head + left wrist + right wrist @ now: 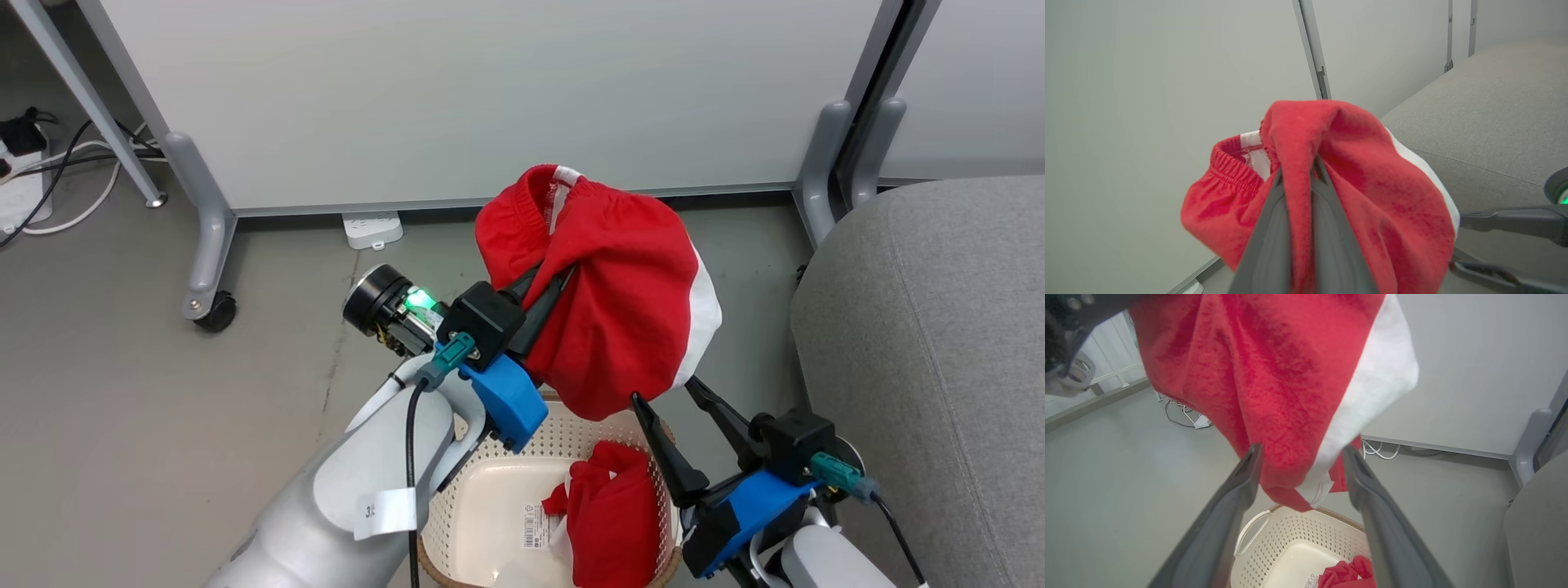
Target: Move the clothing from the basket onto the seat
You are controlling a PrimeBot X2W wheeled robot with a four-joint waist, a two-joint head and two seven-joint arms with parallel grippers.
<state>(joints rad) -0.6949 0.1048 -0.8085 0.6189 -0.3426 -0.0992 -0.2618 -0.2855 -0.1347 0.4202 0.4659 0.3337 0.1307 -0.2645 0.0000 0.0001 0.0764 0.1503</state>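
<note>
Left claw (558, 278) pinches red garment (629, 327), hanging lengthwise down over basket (571, 434).

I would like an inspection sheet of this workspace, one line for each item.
Surface: grey floor under the basket.
Job's things: lifted red garment hangs above the basket; second red garment lies inside; seat at robot's right, no clothing seen on it.
Clutter: white power strip on the floor.
Grippers: left gripper shut on the lifted red garment; right gripper open, hem hanging between its fingers.
Cables: black and white cables on the floor, far left.
Surroundings: white partition panels on grey legs.
</note>
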